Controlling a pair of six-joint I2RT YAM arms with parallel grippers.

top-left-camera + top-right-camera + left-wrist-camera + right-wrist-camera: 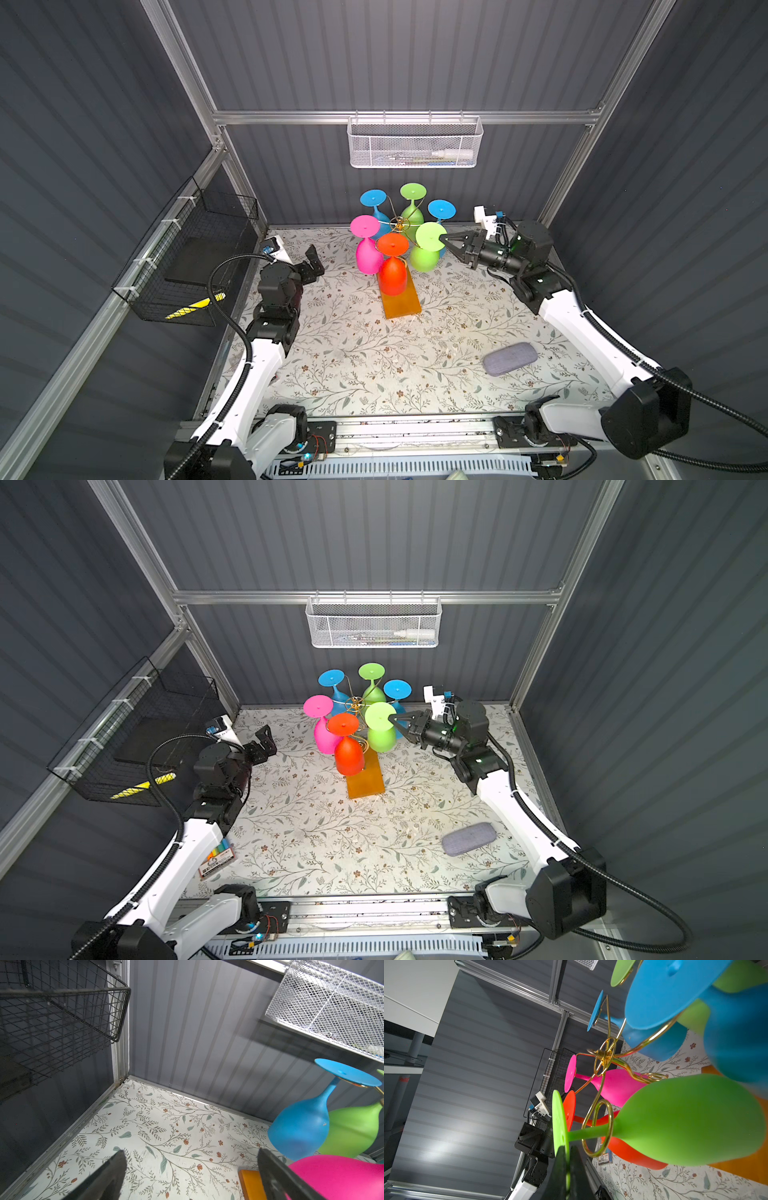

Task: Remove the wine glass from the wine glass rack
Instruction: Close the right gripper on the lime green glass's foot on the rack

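Wine glass (424, 258), lime green, hangs bowl-down by its foot from the wine glass rack (402, 306) near the tabletop's (374, 365) back edge; my right gripper (444, 238) pinches that foot's rim, likely to slide it off. Left gripper (314, 261) spread, idle.

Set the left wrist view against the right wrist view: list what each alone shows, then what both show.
Left wrist only: the left gripper, open and empty. Right wrist only: the right gripper shut on the green wine glass's foot, plus the red glass. Both: the pink glass, the wine glass rack's amber base, the black wire basket.
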